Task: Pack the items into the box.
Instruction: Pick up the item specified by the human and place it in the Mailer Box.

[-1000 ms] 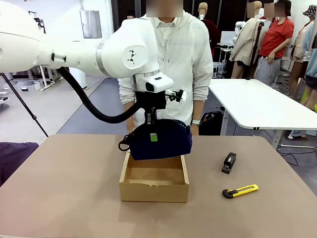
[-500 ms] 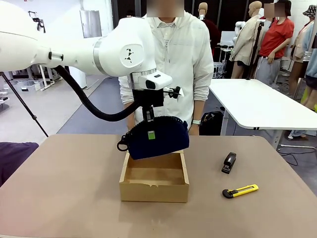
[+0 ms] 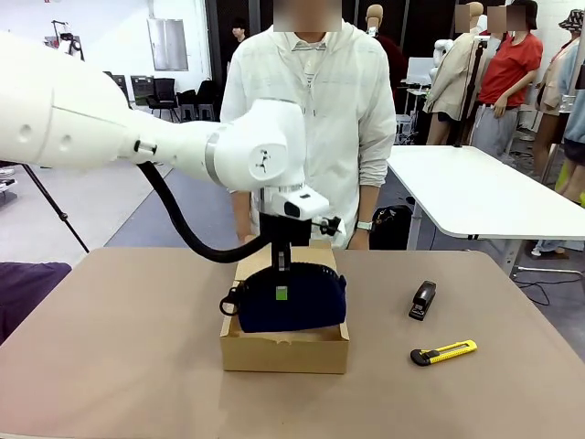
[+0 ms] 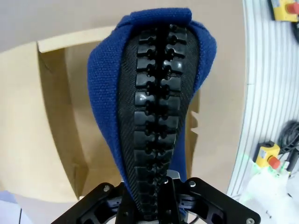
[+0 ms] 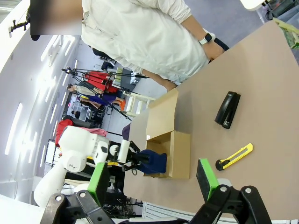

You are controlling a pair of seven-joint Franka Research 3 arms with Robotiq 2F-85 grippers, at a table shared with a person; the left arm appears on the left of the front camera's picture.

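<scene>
The left claw grips the navy bundle by its black ribbed edge. Soft and probably light, it sags into the box. The stapler, at the box's 3 o'clock on the table, looks rigid and is best pinched across its narrow sides. The right claw gapes empty.

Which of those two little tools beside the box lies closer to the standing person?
The black stapler; the yellow-and-black utility knife lies nearer the robot's side.

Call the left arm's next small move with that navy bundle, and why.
Probably lower it slightly: the left gripper is shut on the navy bundle by its ribbed edge, and the bundle is partly inside the cardboard box, its top above the rim.
</scene>
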